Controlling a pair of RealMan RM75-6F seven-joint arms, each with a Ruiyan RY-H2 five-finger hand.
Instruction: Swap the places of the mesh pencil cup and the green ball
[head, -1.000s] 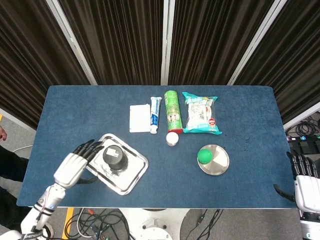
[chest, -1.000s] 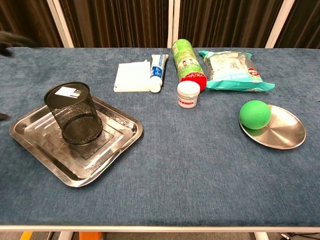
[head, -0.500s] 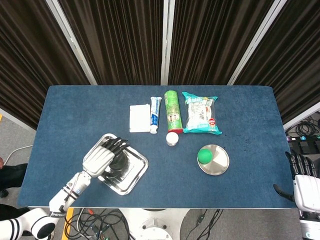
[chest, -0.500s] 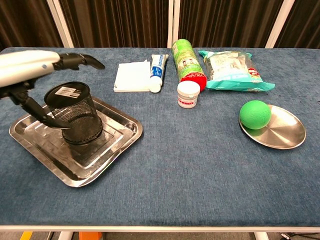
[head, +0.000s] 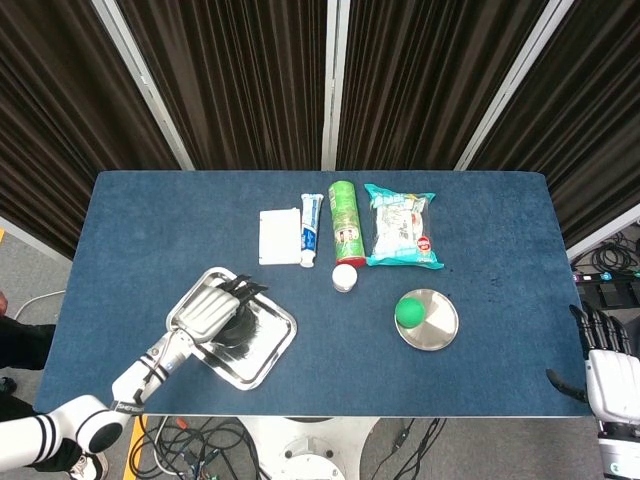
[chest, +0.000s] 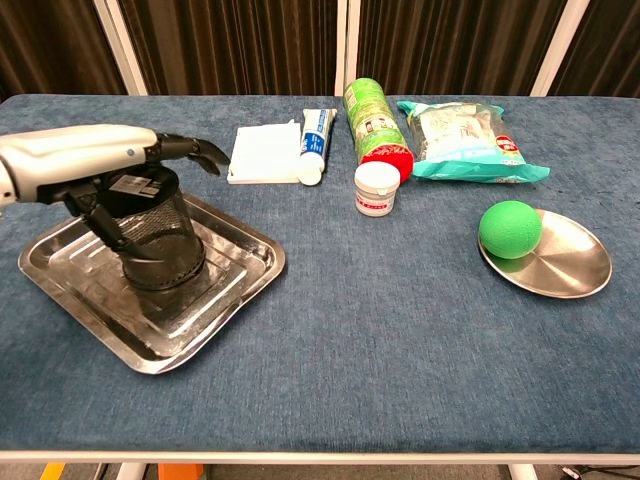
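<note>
The black mesh pencil cup stands upside down in a square steel tray at the front left. My left hand arches over the cup's upturned base, its fingers spread past the far rim and the thumb down by the cup's near left side; no firm hold shows. In the head view the left hand covers most of the cup. The green ball lies on the left part of a round steel plate at the right. My right hand hangs open beyond the table's right front corner.
Across the middle back lie a white flat box, a toothpaste tube, a green canister on its side and a snack bag. A small white jar stands in front of the canister. Bare blue cloth runs between tray and plate.
My left hand has come from the tray's left edge to above the cup and settled lower around its rim. Cup, ball and right hand have not moved.
</note>
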